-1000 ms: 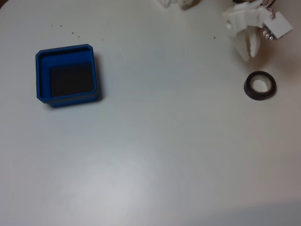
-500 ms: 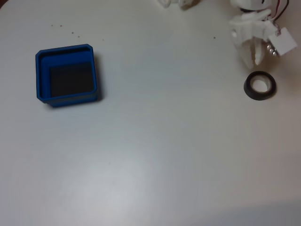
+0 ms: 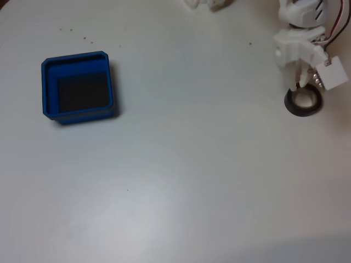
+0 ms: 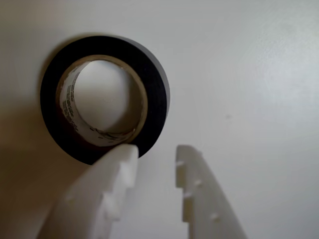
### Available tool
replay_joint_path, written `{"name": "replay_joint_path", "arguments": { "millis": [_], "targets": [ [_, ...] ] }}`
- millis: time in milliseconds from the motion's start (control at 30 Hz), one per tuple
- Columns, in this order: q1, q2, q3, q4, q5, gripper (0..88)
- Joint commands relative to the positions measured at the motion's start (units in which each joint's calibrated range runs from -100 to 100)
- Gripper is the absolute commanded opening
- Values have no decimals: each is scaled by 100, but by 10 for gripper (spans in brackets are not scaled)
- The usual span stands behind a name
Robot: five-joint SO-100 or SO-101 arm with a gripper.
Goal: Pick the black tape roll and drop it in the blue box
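Fixed view: white gripper [image 3: 301,86] is seen at upper right of the pale table [image 3: 181,181], coming in from the top edge w/ red and black wires at its back; its tips are seen right over the upper rim of the black tape roll [image 3: 303,102]; whether they touch the rim cannot be told from this view; a small white square block hangs off the gripper's right side, just above the roll.

Wrist view: gripper [image 4: 156,155] is shown w/ jaws apart, a narrow gap left between the two white toothed fingers [image 4: 99,199]; nothing is held between them; left finger's tip overlaps the lower rim of the black tape roll [image 4: 152,84], right finger's tip is seen beside the roll, over bare table; roll lies flat on the table, beige inner core w/ dark printed lettering facing up, bare table visible through its hole.

Fixed view again: blue box [image 3: 47,87] sits at left-centre, well apart from roll and gripper, about half the table width between them; its dark inner floor is seen w/ nothing in it; stepped blue rim is thicker along top and left sides; a few tiny dark specks are noted on the table above the box and near the top right; white arm parts [image 3: 208,4] poke in at top centre edge.
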Motion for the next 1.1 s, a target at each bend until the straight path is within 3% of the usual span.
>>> {"name": "replay_joint_path", "arguments": {
  "millis": [0, 600, 800, 1067],
  "targets": [
    [156, -38, -429, 25, -69, 23],
    [273, -38, -870, -58, -87, 27],
    [273, -38, -879, -58, -87, 135],
    [273, -29, -879, -66, -87, 166]
  ]
}}
